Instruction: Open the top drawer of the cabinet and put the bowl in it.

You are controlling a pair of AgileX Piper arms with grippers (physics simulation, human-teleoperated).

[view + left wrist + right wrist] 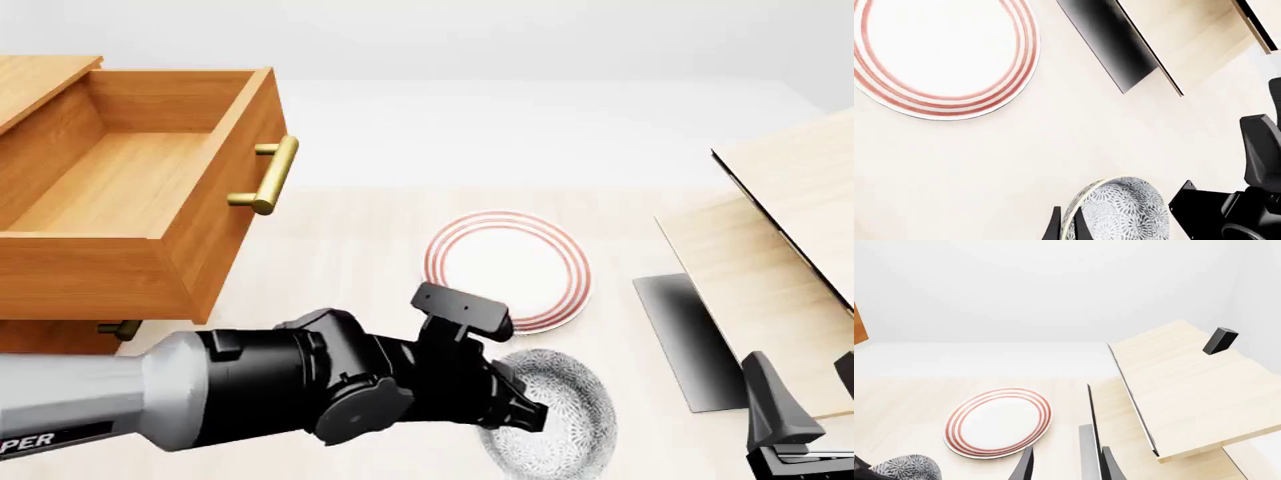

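Left tool [1066, 225] astride bowl [1124, 210] rim (plate [941, 50] near)

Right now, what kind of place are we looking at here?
Probably a simulated tabletop test scene with a kitchen or dining flavour: a wooden cabinet with its top drawer pulled open, a red-ringed plate and a speckled bowl on a pale table.

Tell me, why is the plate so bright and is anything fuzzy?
Left wrist view: the plate glares blank white in the middle, and a dark shadow runs along the pale furniture. Front view: the bowl and left arm look sharp, not fuzzy. Right wrist view: even, soft light, faint shadows only.
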